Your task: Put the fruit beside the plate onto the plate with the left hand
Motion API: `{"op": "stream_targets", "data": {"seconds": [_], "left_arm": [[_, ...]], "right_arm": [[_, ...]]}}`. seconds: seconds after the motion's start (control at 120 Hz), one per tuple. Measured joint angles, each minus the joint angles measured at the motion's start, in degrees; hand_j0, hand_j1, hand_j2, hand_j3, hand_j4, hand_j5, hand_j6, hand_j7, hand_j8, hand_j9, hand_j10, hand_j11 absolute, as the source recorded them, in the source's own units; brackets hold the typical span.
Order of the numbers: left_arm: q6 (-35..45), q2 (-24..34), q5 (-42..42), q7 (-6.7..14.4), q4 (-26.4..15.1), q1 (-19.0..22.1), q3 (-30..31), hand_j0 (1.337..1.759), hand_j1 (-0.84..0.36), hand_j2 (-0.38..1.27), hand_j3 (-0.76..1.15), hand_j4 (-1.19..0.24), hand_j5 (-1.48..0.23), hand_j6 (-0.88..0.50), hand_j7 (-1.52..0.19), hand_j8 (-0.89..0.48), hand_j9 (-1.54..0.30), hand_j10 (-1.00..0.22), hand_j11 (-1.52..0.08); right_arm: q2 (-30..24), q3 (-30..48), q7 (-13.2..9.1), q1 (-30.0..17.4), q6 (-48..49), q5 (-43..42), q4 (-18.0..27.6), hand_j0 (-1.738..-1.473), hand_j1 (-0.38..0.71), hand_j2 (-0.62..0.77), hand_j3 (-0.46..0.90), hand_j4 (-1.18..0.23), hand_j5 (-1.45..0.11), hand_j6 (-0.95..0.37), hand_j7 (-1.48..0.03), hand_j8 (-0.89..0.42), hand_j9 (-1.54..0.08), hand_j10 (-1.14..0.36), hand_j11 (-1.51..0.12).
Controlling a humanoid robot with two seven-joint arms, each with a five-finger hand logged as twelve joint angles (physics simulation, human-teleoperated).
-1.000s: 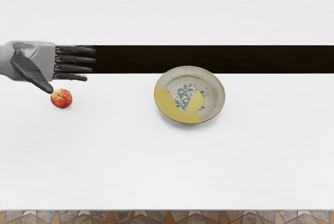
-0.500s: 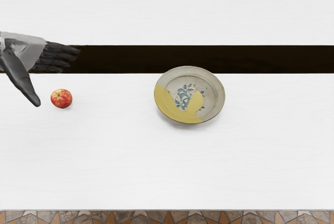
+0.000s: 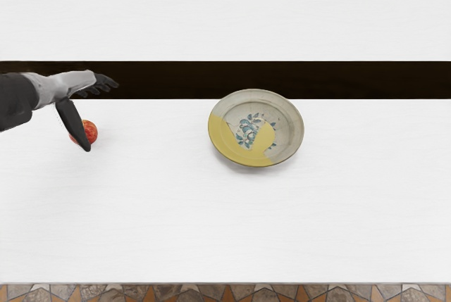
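A small red apple (image 3: pixel 88 131) lies on the white table at the left, partly covered by my left hand's thumb. My left hand (image 3: pixel 84 101) reaches in from the left edge and hangs over the apple with its fingers spread, holding nothing. Its thumb (image 3: pixel 73 124) points down across the apple's left side, while the other fingers (image 3: pixel 102 84) stretch toward the dark gap behind. A round ceramic plate (image 3: pixel 285 108) with a yellow patch and blue flower pattern sits at the table's middle, well to the right of the apple. The right arm is out of view.
A dark gap (image 3: pixel 282 79) runs across the table behind the plate and the hand. A patterned floor shows along the bottom edge.
My left hand has turned and shifted right and down, so its thumb now crosses the apple instead of hanging left of it. Apple and plate have not moved.
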Motion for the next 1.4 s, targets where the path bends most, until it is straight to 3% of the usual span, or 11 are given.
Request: {"op": "stream_targets", "data": {"seconds": [0.158,0.492,0.858,1.4], "left_arm": [[7.7,-1.6,5.9,0.0,-0.3,5.5,2.5,1.658,0.16,0.04,0.00,-0.17,-0.21,-0.17,-0.21,-0.17,-0.21,-0.17,-0.21],[16.7,-5.2,14.0,0.0,3.9,10.4,3.2,1.658,0.11,0.04,0.00,-0.21,-0.26,-0.21,-0.26,-0.21,-0.26,-0.21,-0.26],[20.5,-7.3,16.0,0.0,9.1,12.1,3.2,1.658,0.03,0.06,0.00,-0.28,-0.35,-0.28,-0.35,-0.28,-0.35,-0.28,-0.35],[24.8,-10.2,16.2,0.0,11.2,13.7,3.3,1.658,-0.09,0.08,0.00,-0.37,-0.48,-0.37,-0.48,-0.37,-0.48,-0.37,-0.48]], "right_arm": [[0.0,0.0,0.0,0.2,0.0,0.0,0.0,-1.658,-0.35,0.00,0.00,0.00,0.00,0.00,0.00,0.00,0.00,0.00,0.00],[0.0,0.0,0.0,0.4,0.0,0.0,0.0,-1.658,-0.35,0.00,0.00,0.00,0.00,0.00,0.00,0.00,0.00,0.00,0.00],[0.0,-0.1,0.0,0.5,0.1,-0.1,0.0,-1.658,-0.35,0.00,0.00,0.00,0.00,0.00,0.00,0.00,0.00,0.00,0.00],[0.0,-0.1,0.0,0.7,0.1,-0.2,0.0,-1.658,-0.35,0.00,0.00,0.00,0.00,0.00,0.00,0.00,0.00,0.00,0.00]]}}
